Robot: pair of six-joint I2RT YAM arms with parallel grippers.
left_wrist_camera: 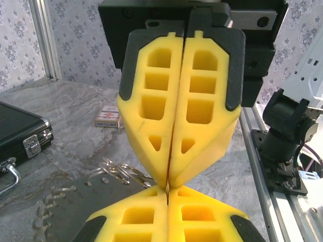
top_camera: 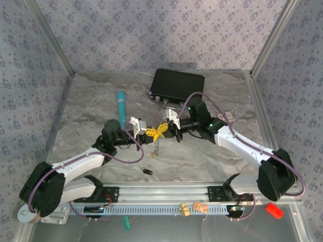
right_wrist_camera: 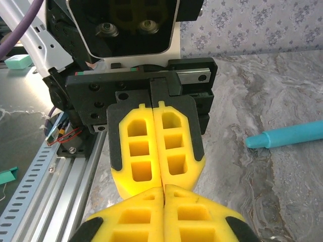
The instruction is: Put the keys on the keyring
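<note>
Veined grey tabletop [top_camera: 91,101] beneath blocky yellow left pincer [top_camera: 153,133] touching right pincer [top_camera: 163,129].

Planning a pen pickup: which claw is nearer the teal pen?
Left. The teal pen lies beyond and left of the left claw; the right claw faces it from farther right.

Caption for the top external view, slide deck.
Left gripper and right gripper meet fingertip to fingertip; teal pen and black case beyond.
</note>
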